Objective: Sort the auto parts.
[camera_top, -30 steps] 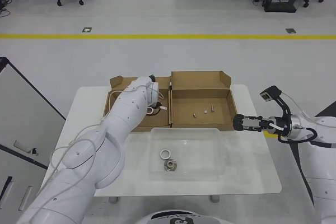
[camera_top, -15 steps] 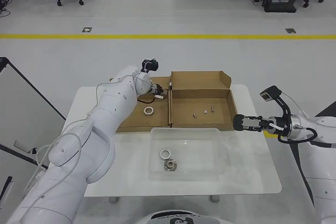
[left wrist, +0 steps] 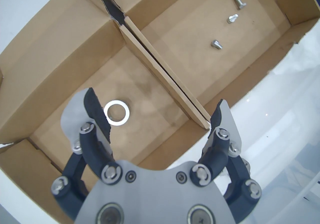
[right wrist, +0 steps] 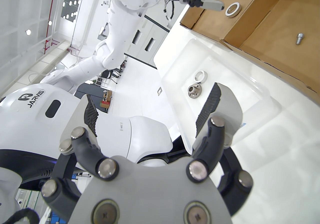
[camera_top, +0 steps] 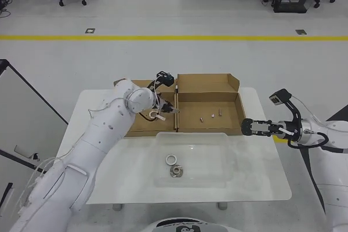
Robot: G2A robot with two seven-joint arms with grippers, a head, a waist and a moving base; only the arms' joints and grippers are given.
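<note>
A flat silver washer (left wrist: 117, 116) lies on the floor of the left cardboard box (camera_top: 133, 124). My left gripper (left wrist: 155, 107) hangs open just above it, close to the wall shared with the right cardboard box (camera_top: 209, 81), with nothing between its fingers. The right box holds three small bolts (left wrist: 216, 44). In the clear plastic tray (camera_top: 191, 136) at the table's front lie a metal ring (camera_top: 171, 158) and a flanged hub (camera_top: 177, 170). My right gripper (camera_top: 243, 126) stands open and empty over the table's right side, beside the right box's corner.
The box walls and upright flaps (camera_top: 207, 76) stand around both cardboard floors. White table (camera_top: 261, 174) spreads to the right of and in front of the tray. Grey floor with a yellow line (camera_top: 220, 37) lies beyond the table.
My left arm has swung round over the left box, its gripper shifting right toward the shared wall. The washer, in view beside the gripper a second ago, is still in view. The right arm kept still.
</note>
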